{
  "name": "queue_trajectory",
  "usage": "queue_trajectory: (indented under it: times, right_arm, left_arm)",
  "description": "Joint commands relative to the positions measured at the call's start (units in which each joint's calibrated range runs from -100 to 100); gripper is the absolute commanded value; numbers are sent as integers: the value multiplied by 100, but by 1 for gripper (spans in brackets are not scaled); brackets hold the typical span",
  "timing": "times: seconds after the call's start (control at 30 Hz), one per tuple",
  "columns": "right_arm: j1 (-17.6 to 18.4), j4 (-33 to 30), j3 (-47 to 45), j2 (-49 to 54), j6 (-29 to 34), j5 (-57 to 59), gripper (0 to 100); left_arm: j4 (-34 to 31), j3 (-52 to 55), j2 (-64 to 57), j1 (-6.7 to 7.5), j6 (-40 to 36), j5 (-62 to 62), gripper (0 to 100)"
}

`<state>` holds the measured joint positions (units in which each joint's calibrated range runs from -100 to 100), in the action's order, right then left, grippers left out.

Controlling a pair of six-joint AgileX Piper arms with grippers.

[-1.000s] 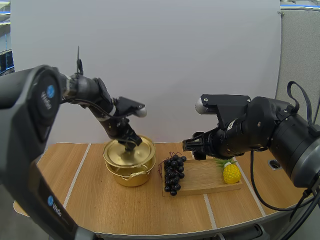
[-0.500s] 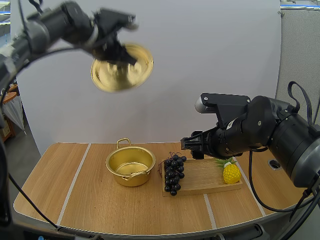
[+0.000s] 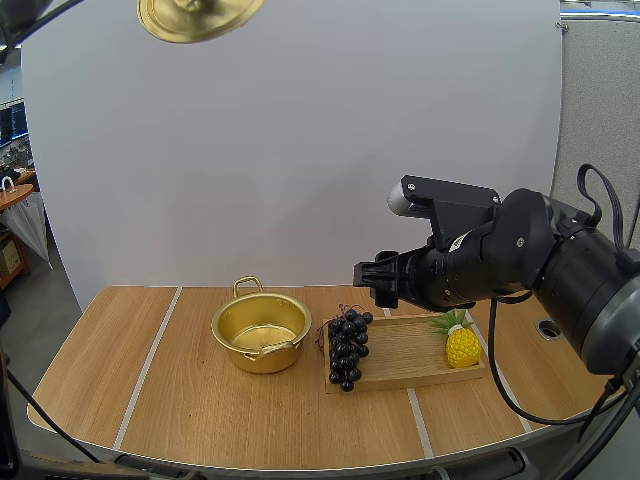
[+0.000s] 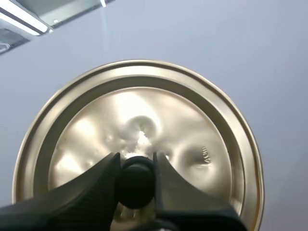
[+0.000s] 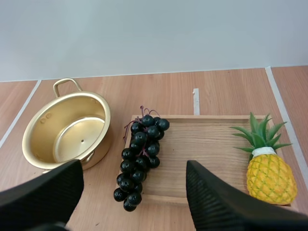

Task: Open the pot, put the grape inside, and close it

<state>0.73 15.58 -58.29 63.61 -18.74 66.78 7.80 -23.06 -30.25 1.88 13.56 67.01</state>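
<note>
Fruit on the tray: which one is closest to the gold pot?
The grapes, the dark bunch at the end of the tray beside the pot; the yellow pineapple stands at the other end.

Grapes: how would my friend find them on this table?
Look at the wooden table, then the tray lying on it beside the open gold pot. The grapes lie over the tray's end nearest the pot: a bunch of small black balls, unlike the yellow pineapple at the other end.
</note>
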Motion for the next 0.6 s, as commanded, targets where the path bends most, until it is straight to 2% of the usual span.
queue_trajectory:
  times: [0.0,0.13,0.33,0.57]
  right_arm:
    - [-21,165,233,-402,-172,-18,100]
    - [-21,220,541,-981,-245,-18,100]
    - [-13,364,979,-1820,-429,-18,100]
    - [214,550,1110,-2616,-625,-476,100]
  left_arm:
    - [-29,-102,-35,17,-82,-957,0]
    - [-29,-102,-35,17,-82,-1478,0]
    - [-29,-102,-35,17,-82,-1478,0]
    - [-29,-102,-35,17,-82,-1478,0]
